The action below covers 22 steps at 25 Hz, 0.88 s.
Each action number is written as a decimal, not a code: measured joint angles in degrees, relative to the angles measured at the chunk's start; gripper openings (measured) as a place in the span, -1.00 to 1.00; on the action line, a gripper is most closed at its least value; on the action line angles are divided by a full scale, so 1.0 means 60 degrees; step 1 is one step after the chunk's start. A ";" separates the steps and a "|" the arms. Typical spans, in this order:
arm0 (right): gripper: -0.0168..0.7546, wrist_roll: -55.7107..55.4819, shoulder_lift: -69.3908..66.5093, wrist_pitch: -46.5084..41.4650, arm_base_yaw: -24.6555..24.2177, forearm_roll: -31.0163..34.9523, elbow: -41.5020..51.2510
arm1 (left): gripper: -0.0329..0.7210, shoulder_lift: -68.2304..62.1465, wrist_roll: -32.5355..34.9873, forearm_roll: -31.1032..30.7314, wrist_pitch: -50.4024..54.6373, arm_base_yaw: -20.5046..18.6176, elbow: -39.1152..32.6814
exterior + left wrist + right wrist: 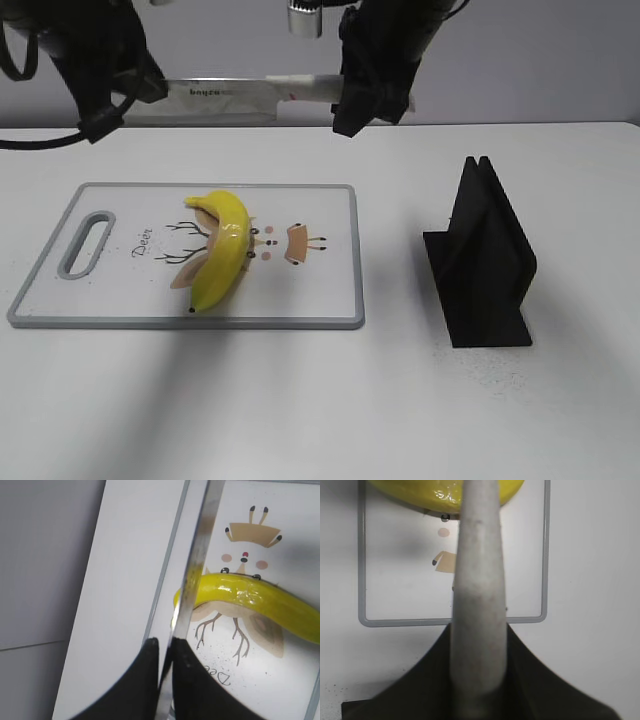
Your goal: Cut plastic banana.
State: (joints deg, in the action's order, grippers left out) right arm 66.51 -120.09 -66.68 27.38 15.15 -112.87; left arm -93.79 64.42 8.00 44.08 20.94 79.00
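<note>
The banana [222, 250] lies on the cutting board [320, 300], near the board's middle, its stem end toward 12 o'clock and its other tip toward 6 o'clock. It rests across the deer drawing printed on the board. The board sits on the white table [300, 400], with its handle slot at 9 o'clock.

Above the far edge of the table, a knife [240, 98] hangs level in the air, well apart from the banana. The right claw [362, 100] is clamped on the knife's pale handle [479, 605], which runs up between its dark fingers in the right wrist view. The left claw [115, 95] sits at the blade's tip end; in the left wrist view its two dark fingers [195, 685] are pinched on the blade [197, 565], which crosses over the banana [260, 600] in that view.

A black stand [485, 260] rests on the table at 3 o'clock from the board, well apart from it.
</note>
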 joint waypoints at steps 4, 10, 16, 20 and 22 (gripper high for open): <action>-0.48 0.0051 0.0000 0.0069 0.0000 -0.0087 0.0000 | -0.79 -0.0201 0.0051 0.0008 0.0000 0.0000 0.0000; -0.48 0.0081 0.0000 0.0107 0.0000 -0.0164 0.0000 | -0.81 -0.0472 0.0061 0.0048 -0.0106 0.0000 0.0000; -0.48 0.0081 -0.0455 0.0198 -0.0010 -0.0130 -0.0002 | -0.82 -0.0798 0.0069 -0.0011 -0.0208 -0.0026 0.0000; -0.48 0.0081 -0.0998 0.0436 -0.0016 -0.0152 -0.0010 | -0.82 -0.1557 0.0087 0.0346 -0.0405 -0.0215 0.0000; -0.48 0.0081 -0.1381 0.0628 -0.0032 -0.0171 -0.0022 | -0.82 -0.2094 0.0117 0.0581 -0.0615 -0.0341 0.0000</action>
State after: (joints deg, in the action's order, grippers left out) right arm 66.99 -128.38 -62.91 27.18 14.12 -113.00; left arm -106.35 65.13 11.49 40.39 18.90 79.00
